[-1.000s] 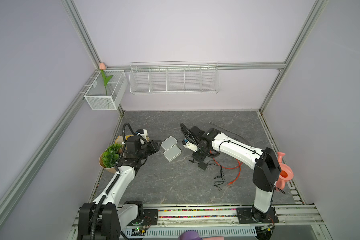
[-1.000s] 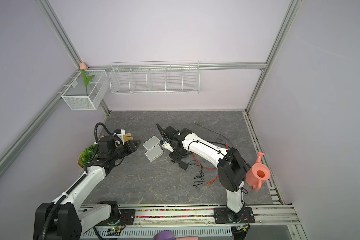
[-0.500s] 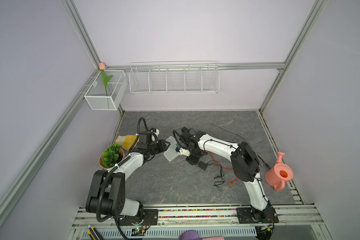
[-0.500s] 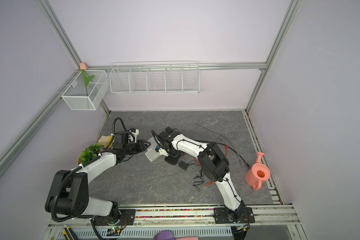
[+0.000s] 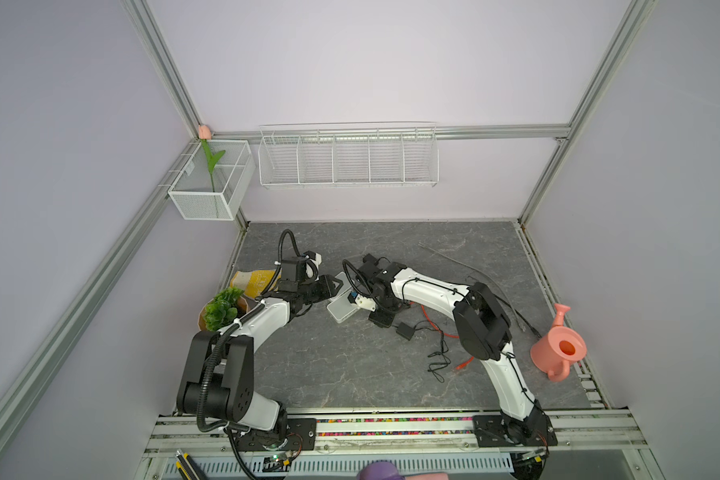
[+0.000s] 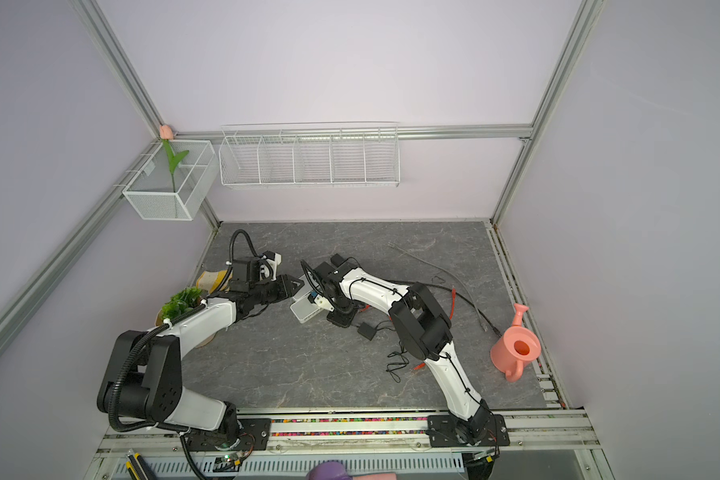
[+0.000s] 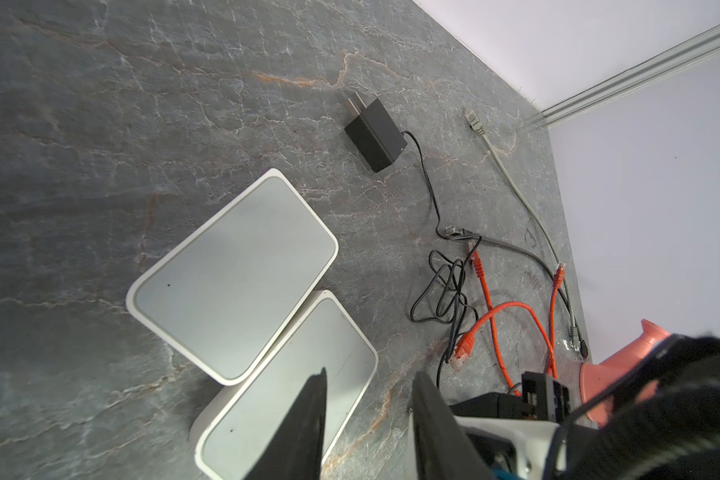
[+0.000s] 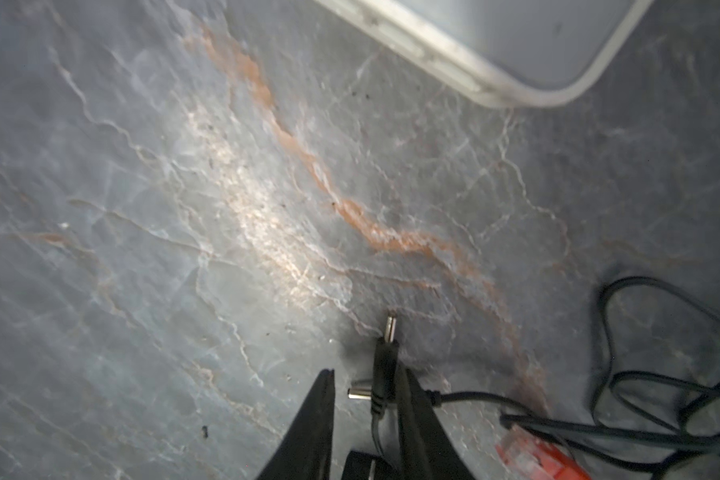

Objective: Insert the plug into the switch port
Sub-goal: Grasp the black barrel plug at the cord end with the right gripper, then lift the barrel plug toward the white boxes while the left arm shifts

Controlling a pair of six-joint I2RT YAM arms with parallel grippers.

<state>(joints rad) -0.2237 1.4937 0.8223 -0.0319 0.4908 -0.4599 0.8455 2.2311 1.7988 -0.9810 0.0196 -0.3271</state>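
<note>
right tool (image 8: 366,374) astride plug (image 8: 385,357), one side gapped — not clamped | left tool (image 7: 371,372) released, empty, over switch (image 7: 275,374) | risk: plug swivels when pinched, goes in crooked

The left arm (image 5: 262,320) and right arm (image 5: 429,286) wore white shells over black joints; a ribbed black hose (image 5: 282,249) looped above the left.

Switches (image 5: 339,311) centre, power adapter (image 5: 406,331) and cables (image 5: 439,357) just right of them, watering can (image 5: 555,353) far right, plant (image 5: 224,309) far left.
</note>
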